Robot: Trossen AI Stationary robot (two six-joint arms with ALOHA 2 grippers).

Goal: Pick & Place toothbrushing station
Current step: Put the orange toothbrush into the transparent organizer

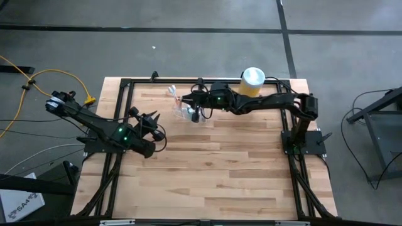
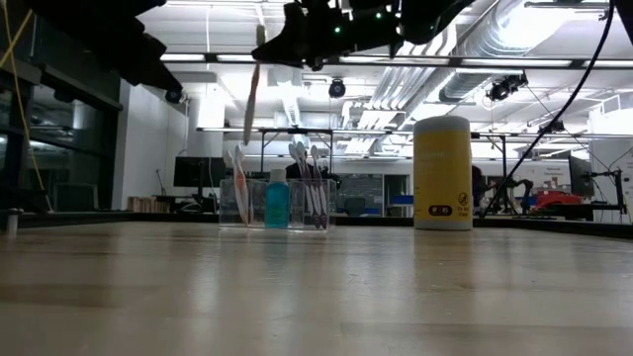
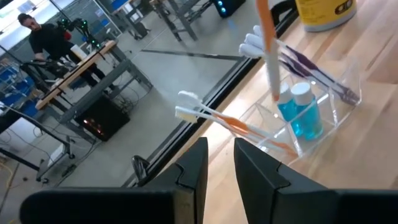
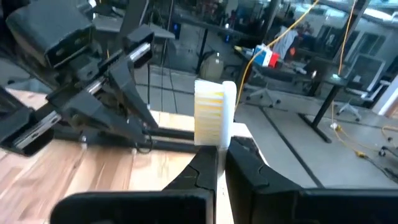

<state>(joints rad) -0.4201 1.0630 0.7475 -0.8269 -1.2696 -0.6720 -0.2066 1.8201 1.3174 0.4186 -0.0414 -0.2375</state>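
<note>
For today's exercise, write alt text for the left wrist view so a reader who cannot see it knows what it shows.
A clear plastic toothbrushing station on a wooden table holds two blue bottles and several toothbrushes; an orange-handled toothbrush hangs upright over it. The left gripper sits in the foreground, jaws slightly apart and empty, with a yellow canister beyond.

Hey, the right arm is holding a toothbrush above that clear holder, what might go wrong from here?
1. The toothbrush hangs tilted from the right gripper, pinched near its head, so its handle may miss the compartment or catch the wall of the clear holder.
2. The holder already carries toothbrushes and two blue bottles; the descending handle may knock them.
3. The holder looks light, so a push might slide it toward the yellow canister.
</note>
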